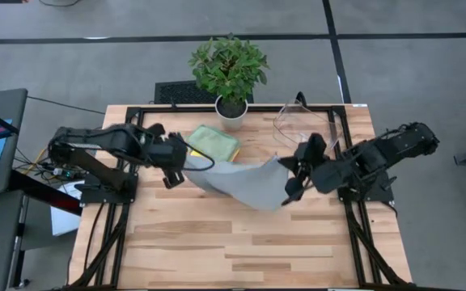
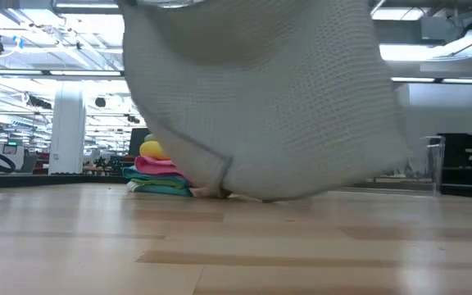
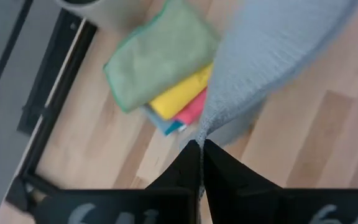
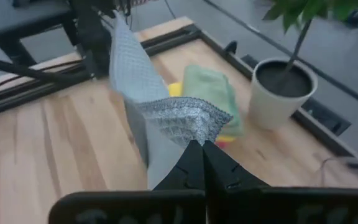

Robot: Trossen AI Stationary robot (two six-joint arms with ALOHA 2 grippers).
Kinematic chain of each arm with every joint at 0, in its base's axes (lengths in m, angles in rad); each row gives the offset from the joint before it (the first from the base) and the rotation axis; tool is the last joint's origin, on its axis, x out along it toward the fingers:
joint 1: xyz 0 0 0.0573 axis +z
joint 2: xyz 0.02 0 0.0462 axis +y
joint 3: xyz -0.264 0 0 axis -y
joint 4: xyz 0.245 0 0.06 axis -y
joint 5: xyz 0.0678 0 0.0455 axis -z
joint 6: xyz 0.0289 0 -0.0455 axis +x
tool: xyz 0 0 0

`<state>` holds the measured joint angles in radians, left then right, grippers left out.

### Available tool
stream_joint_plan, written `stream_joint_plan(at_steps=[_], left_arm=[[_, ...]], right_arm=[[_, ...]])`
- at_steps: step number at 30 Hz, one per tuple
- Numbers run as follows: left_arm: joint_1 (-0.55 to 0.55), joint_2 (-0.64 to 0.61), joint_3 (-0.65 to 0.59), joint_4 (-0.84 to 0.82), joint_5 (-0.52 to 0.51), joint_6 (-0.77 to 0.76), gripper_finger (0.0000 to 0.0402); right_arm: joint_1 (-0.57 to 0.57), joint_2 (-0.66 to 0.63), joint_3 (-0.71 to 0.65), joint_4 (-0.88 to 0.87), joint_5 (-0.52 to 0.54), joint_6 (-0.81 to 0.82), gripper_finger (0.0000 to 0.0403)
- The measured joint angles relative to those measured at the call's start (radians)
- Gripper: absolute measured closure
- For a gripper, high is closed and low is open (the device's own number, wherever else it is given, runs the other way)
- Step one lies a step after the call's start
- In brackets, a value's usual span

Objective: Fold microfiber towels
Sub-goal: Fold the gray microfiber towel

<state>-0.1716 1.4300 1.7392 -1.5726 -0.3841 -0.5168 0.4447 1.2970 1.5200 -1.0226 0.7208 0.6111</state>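
Observation:
A pale grey microfiber towel (image 1: 241, 184) hangs spread between my two grippers over the middle of the table. My left gripper (image 1: 186, 167) is shut on its left corner and my right gripper (image 1: 290, 184) on its right corner. In the low view the towel (image 2: 269, 98) fills the upper middle of the picture, and its sagging lower edge (image 2: 244, 195) reaches down to about the tabletop. A stack of folded towels (image 1: 213, 143) lies behind it on the table: sage green on top, then yellow, pink and teal. My left gripper pinches one corner of the grey towel (image 3: 205, 129) between its two shut fingers, which slant steeply down. The cloth runs away from the fingertips toward the other arm and hangs below them. My right gripper pinches another corner (image 4: 194, 127) between its shut fingers, slanting down from the table's right side. A bunched fold of the cloth stands just beyond the fingertips, and the rest hangs toward the left arm.
A white pot with a leafy plant (image 1: 231, 109) stands at the table's far edge, next to the stack. A clear plastic bin (image 1: 307, 123) sits at the far right. The near half of the wooden table (image 1: 241, 250) lies bare in front of the towel.

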Motion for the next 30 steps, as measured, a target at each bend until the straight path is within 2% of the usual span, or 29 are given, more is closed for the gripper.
stream_joint_plan(at_steps=[5,8,15,17,24,28,30], left_arm=[[0.001,-0.003,0.113,-0.001,0.017,0.035,0.0401],[-0.011,-0.002,0.146,0.002,0.016,0.023,0.0401],[-0.09,0.009,0.108,-0.001,0.166,-0.045,0.0401],[-0.131,0.022,0.091,0.003,0.175,-0.07,0.0401],[-0.316,0.049,0.06,0.127,0.023,-0.154,0.0401],[-0.341,0.041,0.12,0.039,0.008,-0.209,0.0401],[-0.339,0.039,0.161,-0.008,-0.019,-0.229,0.0401]], right_arm=[[-0.022,-0.002,0.05,-0.05,0.021,-0.035,0.0395],[0.005,0.0,0.05,-0.121,0.031,0.034,0.0395],[0.155,0.033,0.049,-0.153,0.036,0.202,0.0395],[0.199,0.045,0.051,-0.153,0.037,0.252,0.0395],[0.296,0.109,0.05,-0.133,0.075,0.304,0.0395],[0.275,0.112,0.091,-0.221,0.106,0.297,0.0395],[0.259,0.111,0.121,-0.279,0.171,0.298,0.0395]])
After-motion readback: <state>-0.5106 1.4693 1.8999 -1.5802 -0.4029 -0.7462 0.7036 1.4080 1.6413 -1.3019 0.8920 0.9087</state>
